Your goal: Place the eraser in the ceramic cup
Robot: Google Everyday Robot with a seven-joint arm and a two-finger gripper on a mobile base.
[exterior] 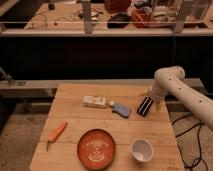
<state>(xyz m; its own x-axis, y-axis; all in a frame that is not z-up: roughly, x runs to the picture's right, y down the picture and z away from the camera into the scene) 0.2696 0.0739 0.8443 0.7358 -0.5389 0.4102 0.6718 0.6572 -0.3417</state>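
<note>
The eraser (144,106), a small black oblong block with a thin pale stripe, is at the right side of the wooden table (75,115), tilted. My gripper (149,101) is at the end of the white arm, right at the eraser's upper right end. I cannot tell whether it holds the eraser. The ceramic cup (141,150), small, round and white, stands upright near the table's front right, below the eraser and apart from it.
An orange ridged plate (96,148) sits front centre, left of the cup. A blue-grey lumpy object (120,109) and a white flat packet (95,102) lie mid-table, left of the eraser. An orange stick-like object (57,131) lies at the left. A cluttered bench stands behind.
</note>
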